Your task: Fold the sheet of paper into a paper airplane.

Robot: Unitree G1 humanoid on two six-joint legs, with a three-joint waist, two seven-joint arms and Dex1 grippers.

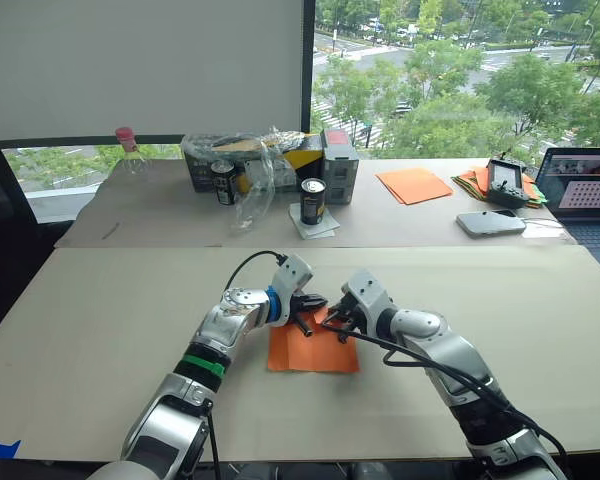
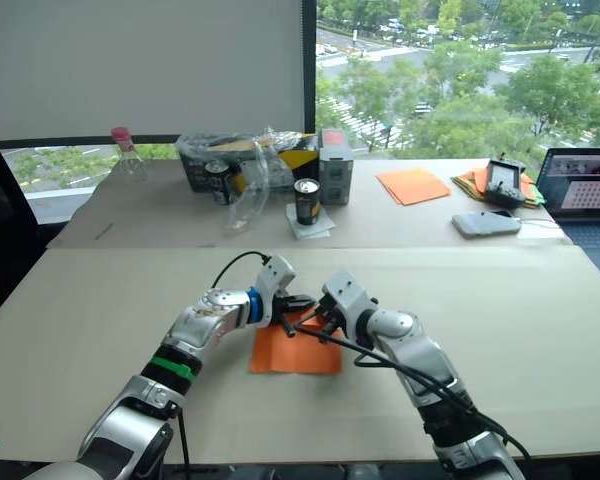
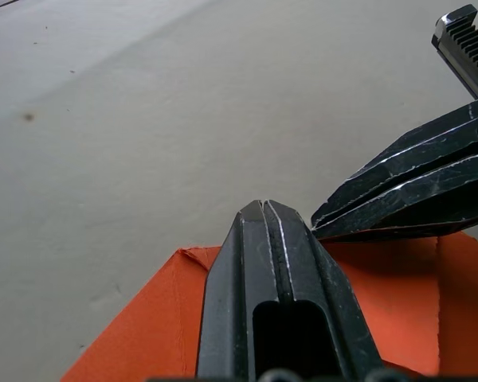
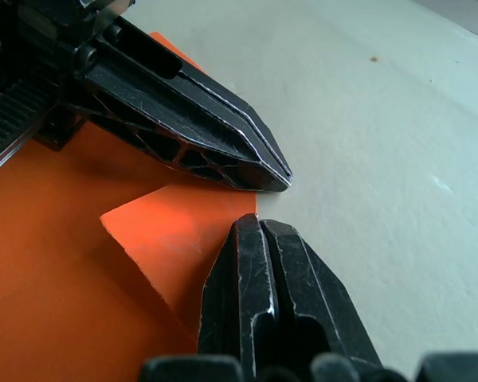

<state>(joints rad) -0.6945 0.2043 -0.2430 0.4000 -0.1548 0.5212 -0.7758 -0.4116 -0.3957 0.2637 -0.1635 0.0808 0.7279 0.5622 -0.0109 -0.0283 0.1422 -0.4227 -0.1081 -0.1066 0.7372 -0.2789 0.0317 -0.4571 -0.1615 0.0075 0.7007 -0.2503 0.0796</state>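
The sheet of paper (image 1: 310, 352) lies flat and bright orange on the near table (image 1: 100, 320), with one far corner folded over into a small flap (image 4: 175, 235). My left gripper (image 1: 316, 304) is shut, and its tip rests over the paper's far edge. Coming from the right, my right gripper (image 1: 332, 319) is also shut, with its tip at the corner of that flap. The two tips nearly touch each other. In the left wrist view my left gripper (image 3: 263, 205) sits above the paper (image 3: 143, 318), with my right gripper (image 3: 315, 229) beside it.
The far table holds two cans (image 1: 312, 200), a plastic-wrapped box (image 1: 250, 165), a pink-capped bottle (image 1: 127, 142), smooth orange sheets (image 1: 413, 184), a mixed-colour paper pile (image 1: 472, 182), a phone (image 1: 490, 222) and a laptop (image 1: 590, 185). A seam (image 1: 130, 247) separates the two tables.
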